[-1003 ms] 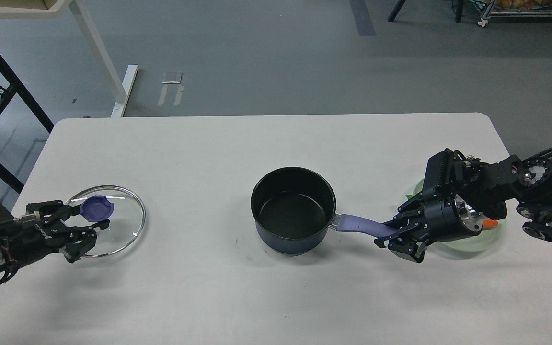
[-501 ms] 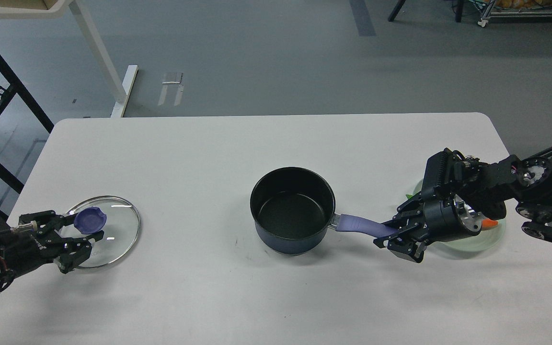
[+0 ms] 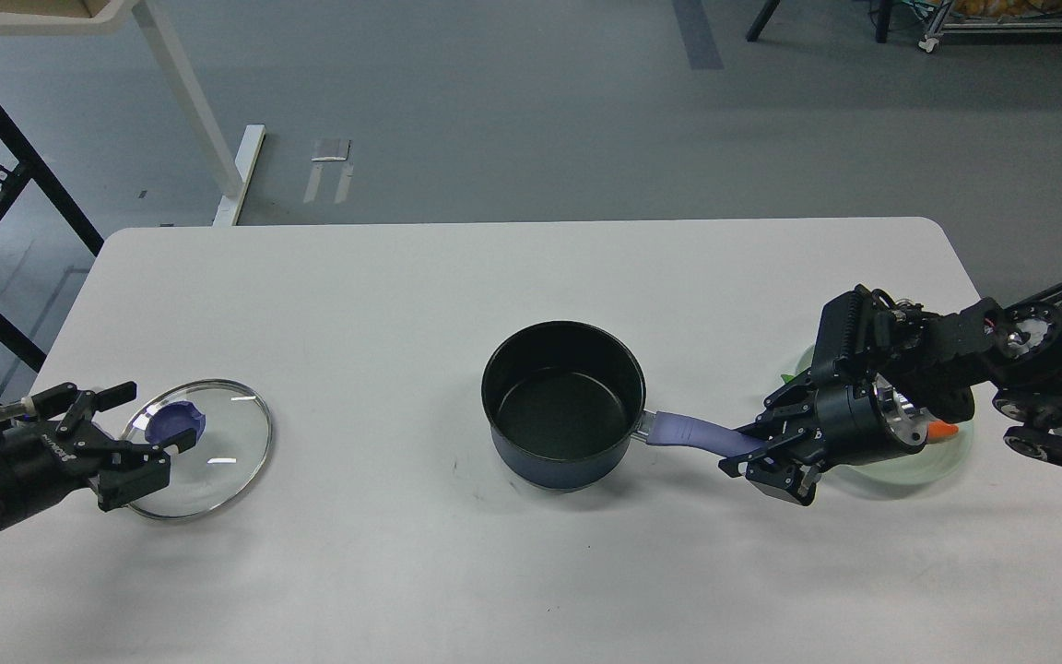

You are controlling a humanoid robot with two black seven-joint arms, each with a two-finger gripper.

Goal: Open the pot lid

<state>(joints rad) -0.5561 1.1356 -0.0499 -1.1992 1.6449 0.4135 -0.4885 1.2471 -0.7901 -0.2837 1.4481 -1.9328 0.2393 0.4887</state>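
Note:
The dark blue pot stands open and empty at the table's middle, its purple handle pointing right. My right gripper is shut on the end of that handle. The glass lid with a purple knob lies flat on the table at the left, apart from the pot. My left gripper is open just left of the knob, its fingers spread on either side of it and not holding it.
A pale green plate with an orange piece lies under my right wrist near the table's right edge. The white table has its left edge close to my left arm. Metal frames stand on the floor beyond at the left.
The lid has come down flat on the table. My left gripper has opened, let go of the knob and drawn back to the left. The right gripper and the pot have not moved.

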